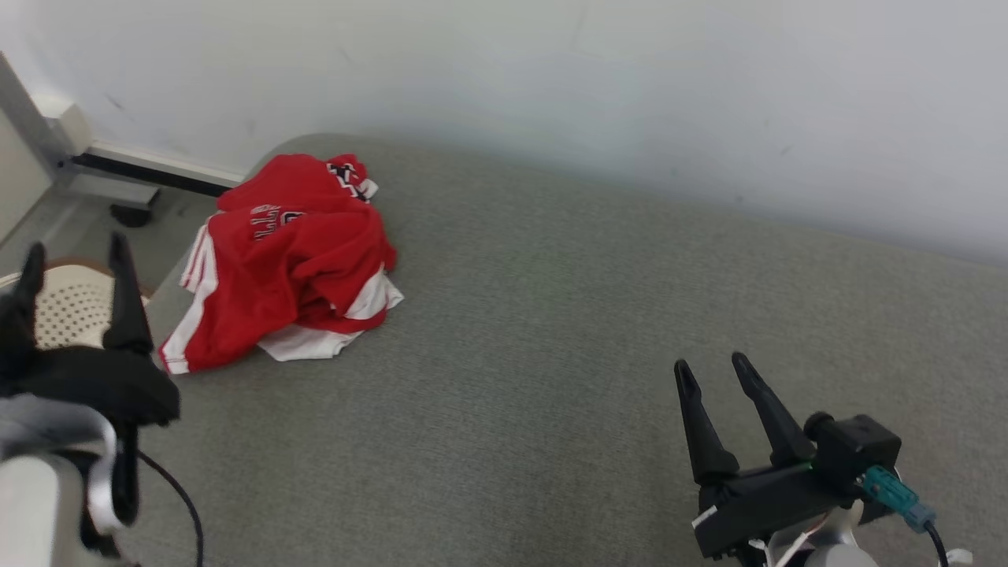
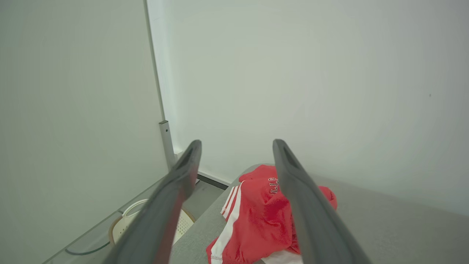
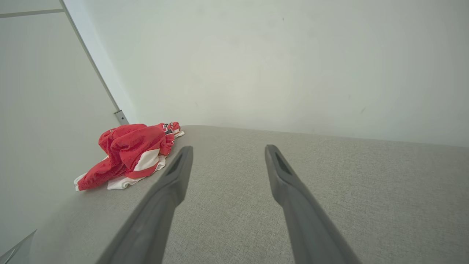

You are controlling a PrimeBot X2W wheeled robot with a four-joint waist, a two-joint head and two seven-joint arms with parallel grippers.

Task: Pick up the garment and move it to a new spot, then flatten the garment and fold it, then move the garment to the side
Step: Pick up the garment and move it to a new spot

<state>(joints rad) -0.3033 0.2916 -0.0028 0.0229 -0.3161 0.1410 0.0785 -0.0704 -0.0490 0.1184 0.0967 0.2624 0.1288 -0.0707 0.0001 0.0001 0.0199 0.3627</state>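
The garment [image 1: 287,264] is a red jersey with white stripes and dark lettering, lying crumpled at the far left corner of the grey cloth-covered surface [image 1: 551,331]. My left gripper [image 1: 75,256] stands open at the left edge, short of the garment and off to its left, nothing between its fingers. In the left wrist view the garment [image 2: 260,216] lies ahead between the spread fingers of the left gripper [image 2: 236,146]. My right gripper [image 1: 713,370] is open at the lower right, far from the garment [image 3: 130,154], which lies left of the right gripper [image 3: 227,150] in its wrist view.
A white wall [image 1: 551,79] runs along the far edge of the surface. A perforated white basket [image 1: 67,307] sits on the floor beside the left edge, under my left gripper. A metal post [image 2: 166,143] and a dark baseboard [image 1: 150,177] stand in the left corner.
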